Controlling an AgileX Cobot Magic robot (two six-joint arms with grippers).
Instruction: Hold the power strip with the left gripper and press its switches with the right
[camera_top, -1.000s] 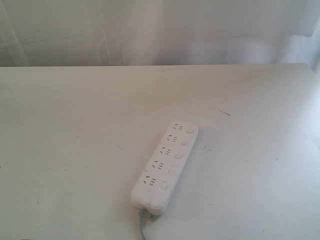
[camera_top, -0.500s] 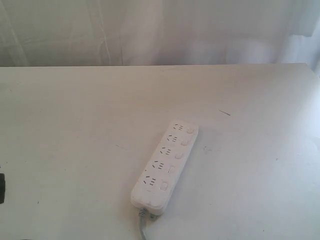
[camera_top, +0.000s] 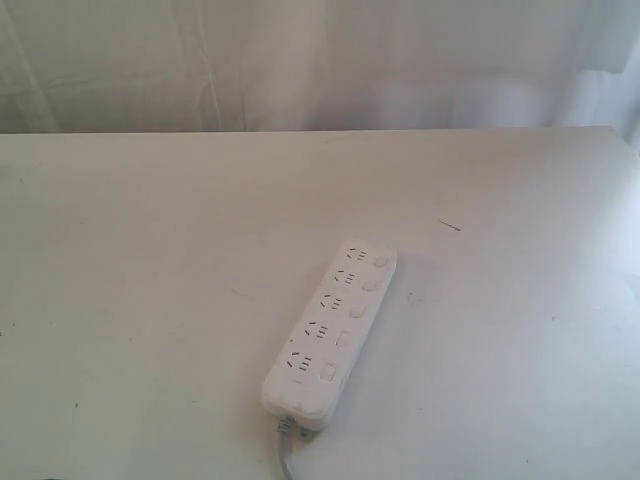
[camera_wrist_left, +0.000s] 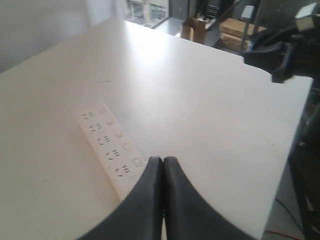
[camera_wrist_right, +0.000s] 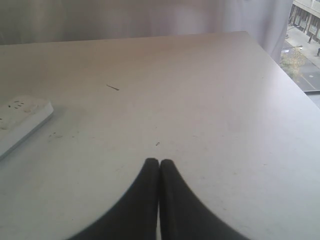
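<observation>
The long white power strip (camera_top: 330, 335) lies slantwise on the white table (camera_top: 150, 300), its grey cord (camera_top: 285, 455) running off the near edge. Its switches (camera_top: 352, 315) form a row along the strip's right edge. Neither gripper shows in the exterior view. In the left wrist view my left gripper (camera_wrist_left: 163, 159) is shut and empty, hovering over the cord end of the power strip (camera_wrist_left: 107, 142), apart from it. My right gripper (camera_wrist_right: 159, 161) is shut too, with nothing in it, above bare table and well away from the strip's end (camera_wrist_right: 20, 120).
A pale curtain (camera_top: 300, 60) hangs behind the table's far edge. A thin dark mark (camera_top: 450, 226) lies on the table past the strip. The other arm's black body (camera_wrist_left: 280, 50) hangs beyond the table corner, with cardboard boxes (camera_wrist_left: 235, 27) behind.
Half a second ago a black part showed at the left edge of the exterior view; it is out of view now. The power strip has not moved.
</observation>
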